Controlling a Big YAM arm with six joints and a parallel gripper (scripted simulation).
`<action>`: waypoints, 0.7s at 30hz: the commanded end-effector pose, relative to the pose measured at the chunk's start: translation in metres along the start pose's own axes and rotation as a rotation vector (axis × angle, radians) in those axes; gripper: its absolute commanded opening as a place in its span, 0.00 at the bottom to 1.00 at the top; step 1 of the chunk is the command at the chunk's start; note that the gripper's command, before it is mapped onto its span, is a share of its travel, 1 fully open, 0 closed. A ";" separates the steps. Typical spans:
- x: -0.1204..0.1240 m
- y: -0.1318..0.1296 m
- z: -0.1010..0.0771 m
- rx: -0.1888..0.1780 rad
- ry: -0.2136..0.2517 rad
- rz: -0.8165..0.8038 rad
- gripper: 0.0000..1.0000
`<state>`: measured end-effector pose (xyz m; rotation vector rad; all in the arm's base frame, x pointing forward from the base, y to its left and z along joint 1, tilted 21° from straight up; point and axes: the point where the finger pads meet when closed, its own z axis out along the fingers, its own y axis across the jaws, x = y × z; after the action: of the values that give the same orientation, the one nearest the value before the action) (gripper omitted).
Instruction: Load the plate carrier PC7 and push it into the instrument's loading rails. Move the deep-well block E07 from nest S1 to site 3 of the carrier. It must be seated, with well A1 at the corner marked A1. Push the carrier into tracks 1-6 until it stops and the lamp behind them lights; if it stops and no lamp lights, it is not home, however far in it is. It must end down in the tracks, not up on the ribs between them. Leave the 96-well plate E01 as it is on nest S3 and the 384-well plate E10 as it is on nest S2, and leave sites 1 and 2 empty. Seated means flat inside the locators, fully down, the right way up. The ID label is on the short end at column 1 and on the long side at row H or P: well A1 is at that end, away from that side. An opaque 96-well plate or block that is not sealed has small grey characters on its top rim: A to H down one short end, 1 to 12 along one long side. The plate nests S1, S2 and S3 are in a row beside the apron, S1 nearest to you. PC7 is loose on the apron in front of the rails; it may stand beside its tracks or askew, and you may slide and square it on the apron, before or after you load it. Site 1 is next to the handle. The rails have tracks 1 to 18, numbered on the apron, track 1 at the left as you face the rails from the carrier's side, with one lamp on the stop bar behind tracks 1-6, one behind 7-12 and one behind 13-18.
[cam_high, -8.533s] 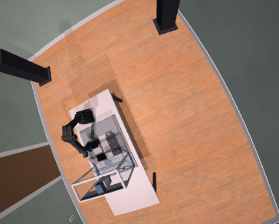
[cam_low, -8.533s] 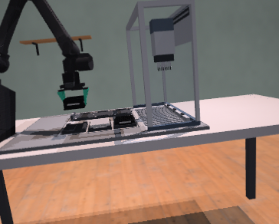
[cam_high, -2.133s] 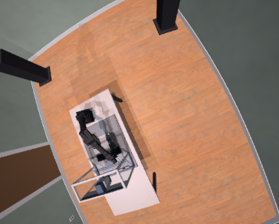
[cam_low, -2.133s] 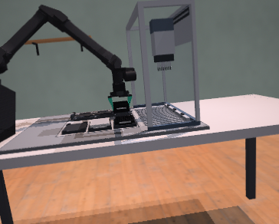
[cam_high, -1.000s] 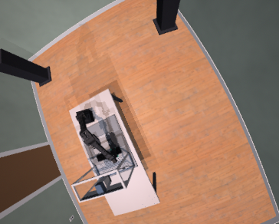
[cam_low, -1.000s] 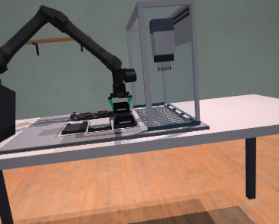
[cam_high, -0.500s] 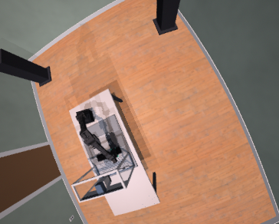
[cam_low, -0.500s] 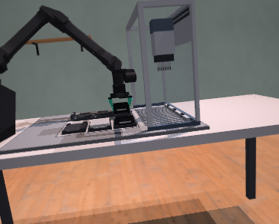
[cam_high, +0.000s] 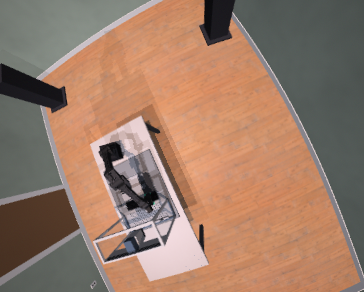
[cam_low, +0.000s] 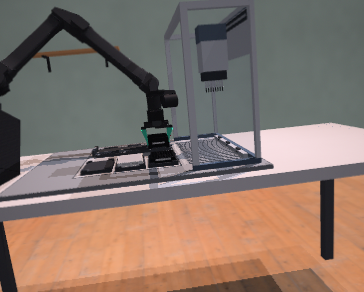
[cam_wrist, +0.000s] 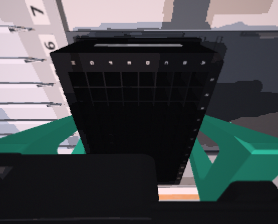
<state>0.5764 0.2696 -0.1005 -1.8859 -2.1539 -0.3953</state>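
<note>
The deep-well block E07 (cam_wrist: 137, 110) is a tall black block with small grey characters along its far rim and its right rim. My gripper (cam_wrist: 138, 112) is shut on it, one green finger on each side. In the exterior view the gripper (cam_low: 158, 134) holds the block (cam_low: 159, 142) a little above the deck, at the right end of the nest row, close to the rails (cam_low: 210, 148). The carrier PC7 (cam_low: 120, 148) shows as a long dark bar behind the nests. I cannot tell what lies directly under the block.
A dark plate (cam_low: 97, 166) and a white plate (cam_low: 129, 161) sit on nests to the left of the block. A tall frame with a pipetting head (cam_low: 212, 52) stands over the rails. Track numbers 6 and 7 (cam_wrist: 42, 27) show on the apron at the left.
</note>
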 end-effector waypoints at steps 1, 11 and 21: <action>0.014 0.012 -0.002 -0.032 0.005 -0.011 0.00; 0.014 0.011 -0.002 -0.031 0.005 -0.011 0.96; 0.014 0.011 -0.002 -0.031 0.005 -0.011 0.96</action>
<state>0.5765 0.2697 -0.1002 -1.8861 -2.1539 -0.3958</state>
